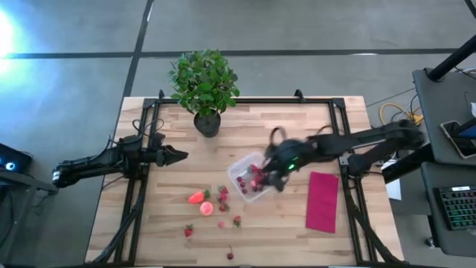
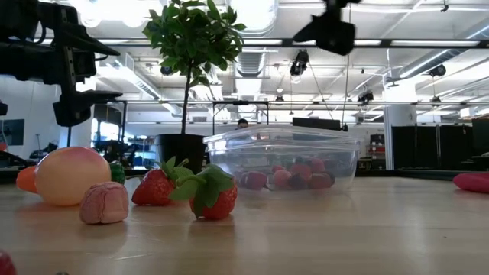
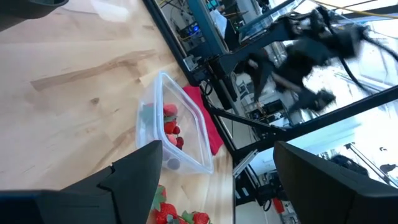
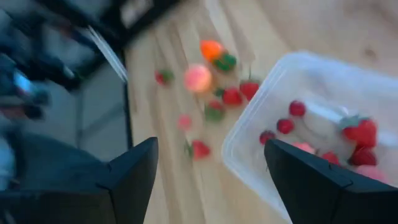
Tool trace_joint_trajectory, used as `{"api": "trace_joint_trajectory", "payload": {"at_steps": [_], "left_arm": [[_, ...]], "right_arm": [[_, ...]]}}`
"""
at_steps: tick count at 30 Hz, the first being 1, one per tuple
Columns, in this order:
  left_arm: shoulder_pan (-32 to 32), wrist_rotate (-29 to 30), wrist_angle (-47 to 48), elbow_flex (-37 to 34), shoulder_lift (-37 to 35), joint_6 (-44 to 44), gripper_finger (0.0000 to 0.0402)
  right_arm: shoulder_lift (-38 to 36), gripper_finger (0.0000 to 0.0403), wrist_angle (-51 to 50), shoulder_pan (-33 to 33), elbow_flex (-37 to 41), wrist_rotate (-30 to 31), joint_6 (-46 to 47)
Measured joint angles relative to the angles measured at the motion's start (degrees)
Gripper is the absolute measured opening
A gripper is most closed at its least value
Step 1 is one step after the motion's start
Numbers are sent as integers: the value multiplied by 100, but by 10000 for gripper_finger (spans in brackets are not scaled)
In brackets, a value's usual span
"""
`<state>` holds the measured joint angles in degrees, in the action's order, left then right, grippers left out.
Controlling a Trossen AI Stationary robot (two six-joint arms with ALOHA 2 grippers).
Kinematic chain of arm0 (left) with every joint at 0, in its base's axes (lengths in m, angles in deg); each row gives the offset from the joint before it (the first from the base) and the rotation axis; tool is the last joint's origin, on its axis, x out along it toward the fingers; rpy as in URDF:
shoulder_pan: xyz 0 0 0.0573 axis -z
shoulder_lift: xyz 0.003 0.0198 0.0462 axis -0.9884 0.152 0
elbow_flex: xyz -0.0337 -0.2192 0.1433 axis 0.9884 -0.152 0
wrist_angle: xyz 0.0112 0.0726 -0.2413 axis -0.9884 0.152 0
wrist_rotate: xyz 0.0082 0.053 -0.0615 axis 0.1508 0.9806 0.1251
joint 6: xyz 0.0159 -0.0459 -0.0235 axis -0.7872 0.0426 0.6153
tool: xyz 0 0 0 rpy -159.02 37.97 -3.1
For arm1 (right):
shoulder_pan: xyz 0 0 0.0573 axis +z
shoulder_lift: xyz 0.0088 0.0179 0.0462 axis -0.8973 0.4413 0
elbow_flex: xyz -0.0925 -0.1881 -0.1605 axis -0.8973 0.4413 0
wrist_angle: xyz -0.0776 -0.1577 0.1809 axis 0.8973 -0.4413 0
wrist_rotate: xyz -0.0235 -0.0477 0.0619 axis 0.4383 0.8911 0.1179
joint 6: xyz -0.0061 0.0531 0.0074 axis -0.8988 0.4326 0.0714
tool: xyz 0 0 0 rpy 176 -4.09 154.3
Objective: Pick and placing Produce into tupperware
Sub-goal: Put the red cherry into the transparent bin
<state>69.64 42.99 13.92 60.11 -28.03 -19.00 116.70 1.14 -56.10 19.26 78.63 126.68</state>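
Presently the right gripper (image 1: pixel 277 173) hangs over the right side of the tupperware (image 1: pixel 249 177), its jaws spread wide with nothing between them. The clear container sits on the wooden table (image 1: pixel 297 234), slightly right of centre, and holds several small red berries (image 4: pixel 285 126) plus a strawberry (image 4: pixel 359 132) with a green top. Loose produce lies scattered on the table left of and in front of the container: an orange-red carrot (image 1: pixel 197 197), a round pink-orange fruit (image 1: pixel 206 208) just beside it, and several small red fruits (image 1: pixel 236 221) nearby. The left gripper (image 1: pixel 177 155) waits at the table's left side, well apart from the fruit, jaws wide and empty. A potted plant (image 1: pixel 204 85) stands at the far edge. A magenta cloth (image 1: pixel 322 201) lies flat to the right of the container.
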Motion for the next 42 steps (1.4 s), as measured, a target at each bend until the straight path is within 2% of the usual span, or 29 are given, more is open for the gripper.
{"api": "trace_joint_trajectory", "payload": {"at_steps": [4, 7, 16, 23, 36, 42], "left_arm": [[0, 0, 0, 0, 0, -4, 293], [-1, 1, 2, 0, 0, -3, 293], [-2, 96, -13, 0, 11, 9, 293], [0, 319, -6, 0, 2, 5, 293], [-2, 319, -325, 0, 0, -544, 293], [-1, 317, -903, 0, 0, -1060, 293]], "right_arm": [[-1275, 286, 1693, -231, 1414, -48, -170], [-2145, 286, 2620, -273, 2083, -97, -552], [-3670, 286, 2192, -518, 3074, 125, -1359], [-4950, 286, 1625, -912, 3900, 623, -1325], [-6831, 286, 1730, -976, 4985, 537, -1344], [-7423, 286, 1729, -973, 5332, 437, -1432]]}}
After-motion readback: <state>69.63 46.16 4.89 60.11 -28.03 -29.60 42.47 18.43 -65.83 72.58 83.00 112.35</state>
